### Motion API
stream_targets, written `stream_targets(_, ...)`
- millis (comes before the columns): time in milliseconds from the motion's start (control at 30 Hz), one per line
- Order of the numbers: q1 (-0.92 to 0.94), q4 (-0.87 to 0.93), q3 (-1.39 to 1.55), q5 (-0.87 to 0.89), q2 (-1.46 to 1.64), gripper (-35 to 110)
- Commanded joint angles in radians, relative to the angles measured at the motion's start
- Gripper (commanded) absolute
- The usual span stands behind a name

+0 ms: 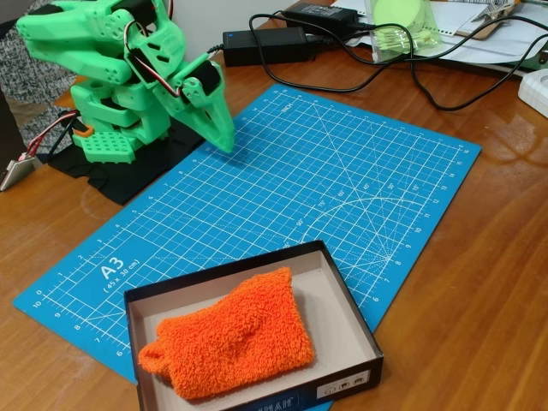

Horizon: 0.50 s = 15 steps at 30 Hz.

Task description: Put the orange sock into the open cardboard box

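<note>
The green pincer (pixel 221 137) points down at the top left of the fixed view, folded in close to the green arm (pixel 128 77). Its two fingers sit tight together with nothing between them. Its tip hangs just over the upper left edge of the blue cutting mat (pixel 342 171).

Far from the pincer, toward the bottom of the picture, sits the open cardboard box (pixel 351 334). It rests partly on the blue mat and partly on the wooden table (pixel 479 291). The orange sock (pixel 231 338) lies flat inside the box, well apart from the pincer. Its little loop end points to the left side of the box.

Behind the pincer, at the top, black power bricks (pixel 265 44) and black cables (pixel 428 77) lie on the table.
</note>
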Motion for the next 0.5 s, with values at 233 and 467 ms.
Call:
stream_targets(233, -0.028, 0.046, 0.025, 0.011, 0.118, 0)
stream_targets(467, -0.037, 0.044, 0.025, 0.023, 0.118, 0)
